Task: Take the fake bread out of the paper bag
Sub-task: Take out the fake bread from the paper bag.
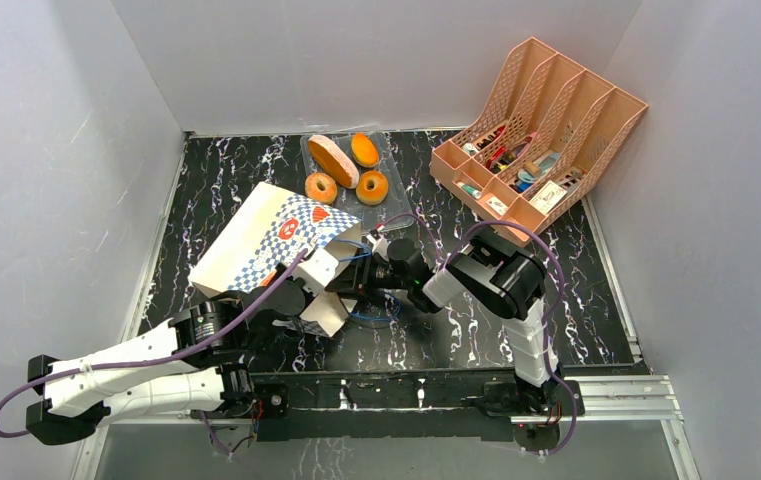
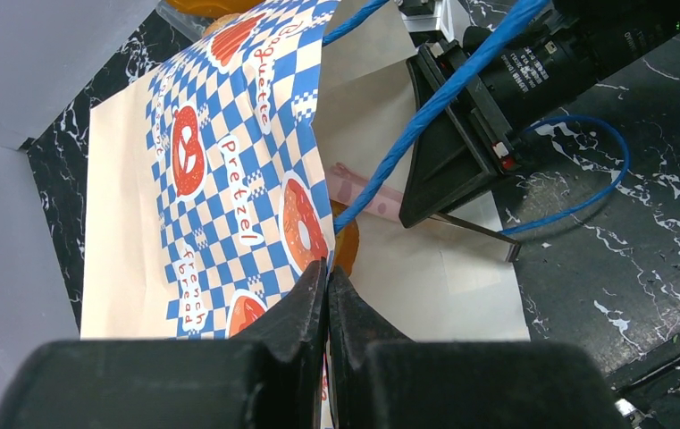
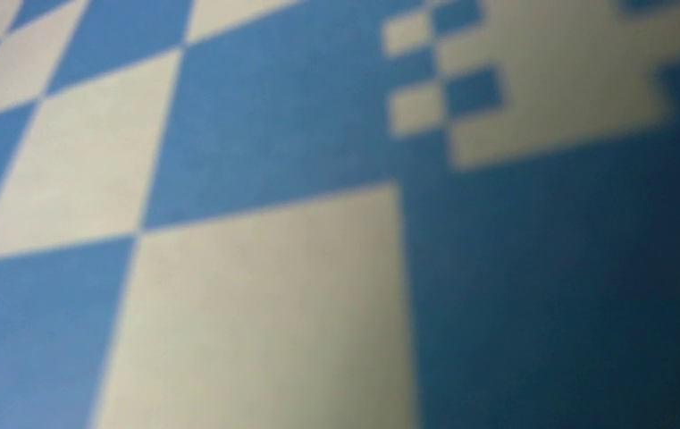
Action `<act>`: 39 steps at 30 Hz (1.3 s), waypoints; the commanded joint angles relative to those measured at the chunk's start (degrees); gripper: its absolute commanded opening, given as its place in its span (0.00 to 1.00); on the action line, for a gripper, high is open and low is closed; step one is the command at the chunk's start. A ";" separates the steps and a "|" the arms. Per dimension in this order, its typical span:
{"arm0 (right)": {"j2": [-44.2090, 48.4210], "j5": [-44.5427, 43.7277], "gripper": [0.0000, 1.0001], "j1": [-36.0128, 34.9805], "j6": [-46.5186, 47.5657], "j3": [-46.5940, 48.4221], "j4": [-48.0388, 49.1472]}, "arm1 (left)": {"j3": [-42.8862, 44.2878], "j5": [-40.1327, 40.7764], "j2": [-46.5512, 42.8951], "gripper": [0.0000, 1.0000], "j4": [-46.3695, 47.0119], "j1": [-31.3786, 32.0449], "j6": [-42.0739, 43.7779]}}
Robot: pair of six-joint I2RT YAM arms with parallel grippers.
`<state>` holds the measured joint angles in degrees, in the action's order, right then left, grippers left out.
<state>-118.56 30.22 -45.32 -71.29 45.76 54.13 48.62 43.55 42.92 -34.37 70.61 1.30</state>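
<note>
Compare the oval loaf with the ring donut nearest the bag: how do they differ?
The oval loaf is long and solid, while the ring donut is round with a hole through its middle. The loaf is clearly the longer of the two. The loaf shows a pale face edged in orange, while the donut is orange-golden all over. Both lie on the clear tray, outside the paper bag.

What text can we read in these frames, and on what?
"Baguette": checkered band of the paper bag, left wrist view.
"Pretzel": same band.
"french bread": same band.
White print on the right arm's black casing: too small to read.
Labels in the pink organizer: too small.
</note>
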 commanded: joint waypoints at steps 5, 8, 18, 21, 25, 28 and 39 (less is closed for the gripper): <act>-0.36 2.18 0.38 0.22 1.33 4.15 3.00 | -0.31 -0.88 -0.16 0.00 0.28 -0.21 0.45; -0.27 2.42 0.38 0.15 1.49 4.91 2.79 | -0.30 -0.97 0.12 0.00 0.35 -0.23 0.46; -3.56 3.96 0.39 -0.18 2.50 9.08 -0.65 | -0.27 -1.67 0.02 0.00 0.28 -0.51 0.63; -6.21 5.82 0.40 -2.05 4.01 13.02 -3.12 | -0.45 -1.91 0.28 0.00 0.46 -0.52 0.75; -9.71 7.10 0.39 -3.19 4.49 15.97 -4.70 | -0.52 -2.05 0.50 0.00 0.72 -0.65 0.94; -10.47 7.66 0.27 -3.49 3.63 16.18 -3.41 | -0.47 -1.84 0.66 0.00 1.06 -0.74 1.01; -1.92 6.69 0.00 -0.67 2.41 7.55 2.26 | 1.99 8.69 1.33 0.00 -3.99 -0.99 -0.70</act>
<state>-125.84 36.21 -47.40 -68.38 55.57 50.65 48.01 47.00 44.47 -36.32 69.69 0.84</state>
